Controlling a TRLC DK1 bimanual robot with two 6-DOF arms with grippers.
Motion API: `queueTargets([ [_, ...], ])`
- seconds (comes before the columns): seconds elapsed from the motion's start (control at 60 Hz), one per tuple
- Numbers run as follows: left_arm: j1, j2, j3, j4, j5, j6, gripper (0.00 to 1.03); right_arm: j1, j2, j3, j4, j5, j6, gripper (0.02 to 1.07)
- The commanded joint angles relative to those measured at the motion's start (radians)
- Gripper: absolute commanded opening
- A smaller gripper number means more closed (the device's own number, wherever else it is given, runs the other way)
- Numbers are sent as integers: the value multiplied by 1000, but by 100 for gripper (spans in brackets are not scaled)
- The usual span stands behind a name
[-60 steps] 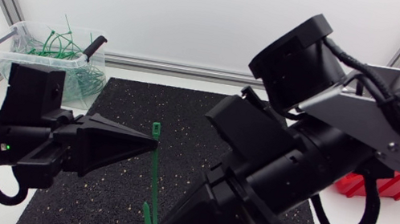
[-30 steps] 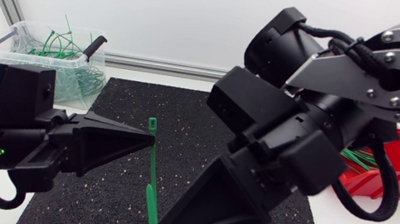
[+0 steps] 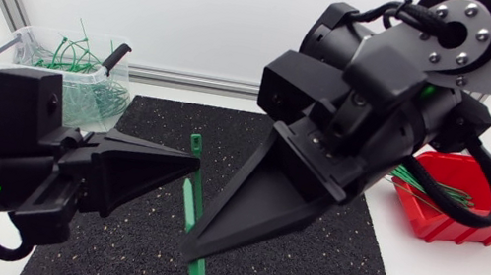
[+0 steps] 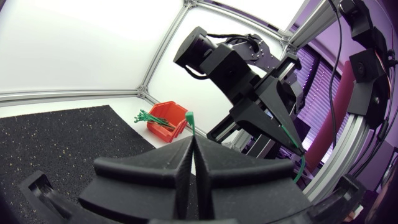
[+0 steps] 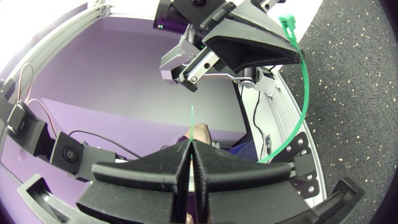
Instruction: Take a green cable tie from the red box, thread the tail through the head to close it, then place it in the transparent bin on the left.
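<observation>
Near the centre of the head view, the left gripper is seen pressed together on the head end of the green cable tie, with the square head standing just above the fingertips. Slightly lower and to the right, the right gripper is clamped on the same tie further along its strap, and a short green length shows below its tip near the bottom edge of the frame. In the left wrist view, the tie's head rises from the closed fingers, with the other arm's gripper ahead of it. In the right wrist view, a thin green tail sticks out from the closed fingers, and the strap bows away to the left gripper. Both grippers are held above the black mat. The red box is seen at the right and the transparent bin at the upper left; both hold green ties.
</observation>
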State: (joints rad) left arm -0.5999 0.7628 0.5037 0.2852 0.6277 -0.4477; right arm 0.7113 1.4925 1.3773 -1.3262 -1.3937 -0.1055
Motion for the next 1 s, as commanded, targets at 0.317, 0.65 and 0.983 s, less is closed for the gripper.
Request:
queueTargets([
  [0.317, -41, -43, 19, 6, -56, 23, 4, -9, 86, 81, -125, -71, -40, 7],
  [0.65, -95, -51, 2, 14, -117, 35, 4, -38, 118, 81, -140, -103, -39, 7],
  [0.983, -116, -100, -13, 6, -169, 69, 4, -62, 144, 83, -151, -122, -39, 7],
])
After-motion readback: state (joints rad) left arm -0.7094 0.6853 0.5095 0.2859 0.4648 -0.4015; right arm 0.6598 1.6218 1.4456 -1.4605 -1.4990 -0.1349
